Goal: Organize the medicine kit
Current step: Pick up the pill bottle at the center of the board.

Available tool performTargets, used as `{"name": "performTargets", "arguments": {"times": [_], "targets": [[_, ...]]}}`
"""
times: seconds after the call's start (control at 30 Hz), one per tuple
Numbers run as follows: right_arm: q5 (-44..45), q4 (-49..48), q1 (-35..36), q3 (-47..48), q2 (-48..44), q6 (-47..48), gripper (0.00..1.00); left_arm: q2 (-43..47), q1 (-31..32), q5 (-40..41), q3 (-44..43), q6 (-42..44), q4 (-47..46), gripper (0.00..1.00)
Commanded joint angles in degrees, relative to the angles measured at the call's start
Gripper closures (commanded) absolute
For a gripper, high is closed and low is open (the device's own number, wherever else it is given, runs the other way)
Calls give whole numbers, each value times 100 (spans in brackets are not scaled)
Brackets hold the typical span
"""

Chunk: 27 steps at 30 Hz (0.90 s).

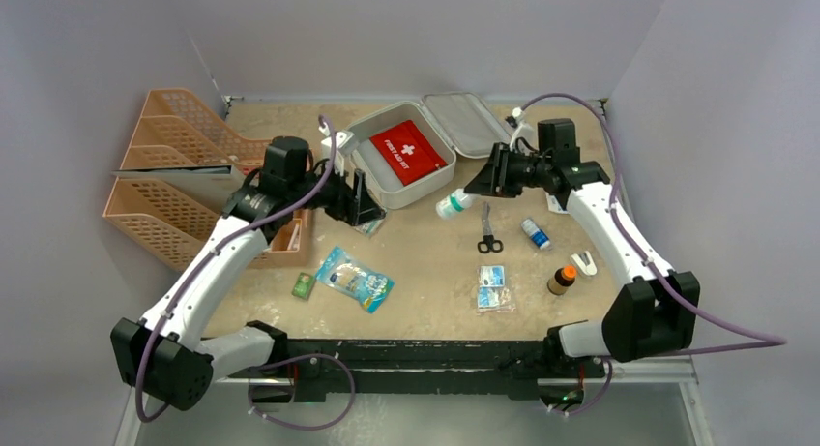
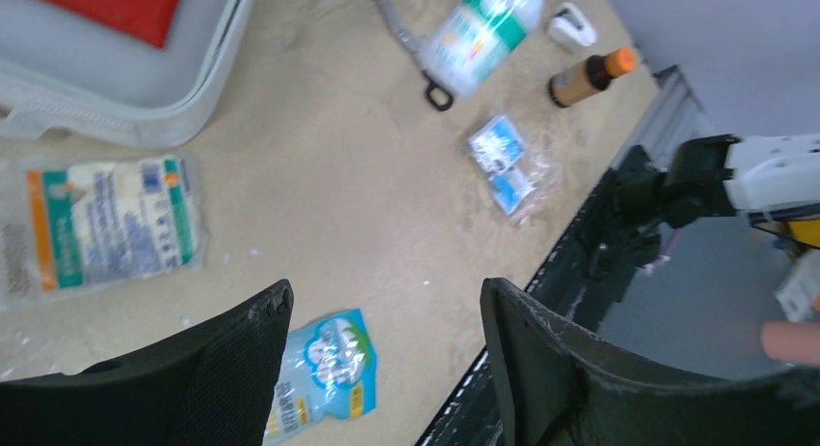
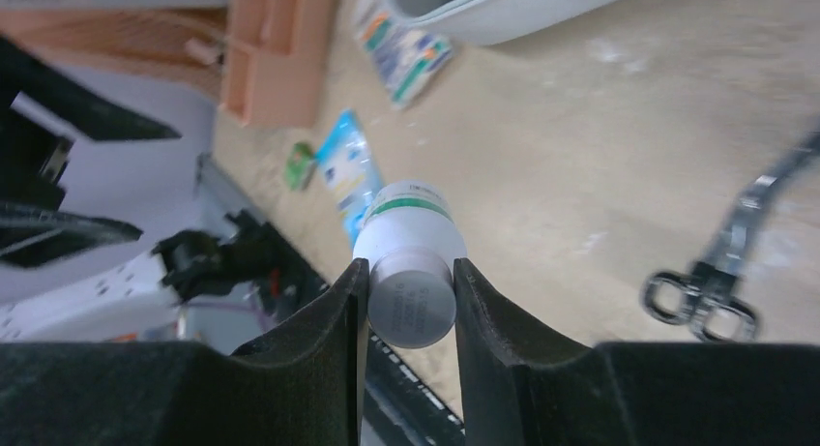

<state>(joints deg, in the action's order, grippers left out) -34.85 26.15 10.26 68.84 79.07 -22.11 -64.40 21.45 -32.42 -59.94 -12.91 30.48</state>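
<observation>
The medicine kit point(image 1: 372, 141) lies open at the back middle, its lid point(image 1: 474, 122) flat to the right, and a flat red pouch point(image 1: 411, 151) lies inside. My right gripper point(image 1: 474, 191) is shut on the cap end of a white bottle with a green band point(image 1: 453, 205), held off the table in front of the kit. The right wrist view shows the bottle point(image 3: 410, 223) clamped between the fingers of my right gripper point(image 3: 411, 282). My left gripper point(image 1: 370, 212) is open and empty by the kit's front left corner, above a flat green-and-orange packet point(image 2: 97, 223).
On the table lie scissors point(image 1: 488, 231), a small blue bottle point(image 1: 535, 233), a brown bottle with an orange cap point(image 1: 562, 278), a white clip point(image 1: 583, 263), blue sachets point(image 1: 493, 286), a blue packet point(image 1: 354, 278) and a small green item point(image 1: 304, 285). Orange mesh trays point(image 1: 174, 165) stand at the left.
</observation>
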Motion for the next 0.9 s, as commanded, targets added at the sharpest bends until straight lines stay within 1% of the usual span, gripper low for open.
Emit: {"name": "performTargets", "arguments": {"times": [0.0,0.07,0.13,0.27,0.43,0.53,0.63,0.7,0.8,0.87], "targets": [[-1679,-990,272,-75,-336,-438,91,-340,25,-1340,-740,-312,-365,31],[-1825,-1050,442,-87,-307,-462,91,-566,30,-1740,-971,-374,-471,31],[-2087,-1184,596,-143,-246,-535,91,-816,49,-1914,-1215,-369,-397,31],[-2323,-1870,883,-399,-272,-1034,91,-1266,206,-1826,-1691,-120,178,32],[-2275,-2361,936,-593,-531,-1380,91,-1505,417,-2118,-1755,2,237,32],[-2417,-2586,948,-613,-546,-1574,91,-1663,477,-2255,-1786,1,231,32],[-2510,-2821,946,-608,-513,-1740,91,-1877,508,-2663,-1907,102,300,33],[-2602,-2874,951,-551,-462,-1779,91,-1968,529,-2777,-2000,122,317,33],[-2671,-2867,951,-491,-432,-1790,91,-2041,582,-2746,-2015,96,138,34],[-2638,-2899,951,-492,-452,-1799,90,-2150,626,-2913,-2082,138,151,34]]}}
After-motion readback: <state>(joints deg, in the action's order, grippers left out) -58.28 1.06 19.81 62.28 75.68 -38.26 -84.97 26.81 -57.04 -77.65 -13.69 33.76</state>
